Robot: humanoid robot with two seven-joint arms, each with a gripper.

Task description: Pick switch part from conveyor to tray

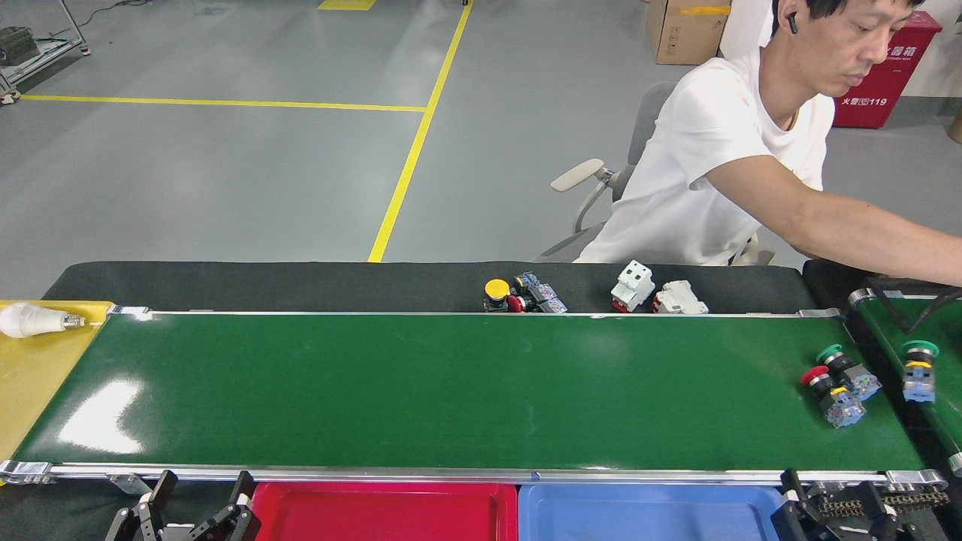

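Yellow counter at your far left holds a white bulb lying right at the belt's end; it is no part of this job, so don't let a sweep of the arm knock it onto the conveyor.

Your left gripper sits low at the near rail, jaws parted and empty, just beside the red tray. The blue tray lies touching it to the right. The task doesn't say which tray, so a wrong drop is one risk.

Along the far rail, off the belt, rest a yellow button with a dark cluster and two white breakers. Reaching that far across would likely be a mistake; they aren't on the conveyor.

The switch parts you want are well to the right: a red switch and a green switch, touching or nearly so. A grasp on one may nudge or drag the other, or pinch both. They lie on their sides with round caps, so they may roll from a loose grip. If the belt runs, timing could fail too.

Your right gripper shows only dark parts at the bottom edge; it is open.

Farther right, another switch lies on the second belt, and a person's arm reaches over that corner. Lifting the right arm now risks contact with it.
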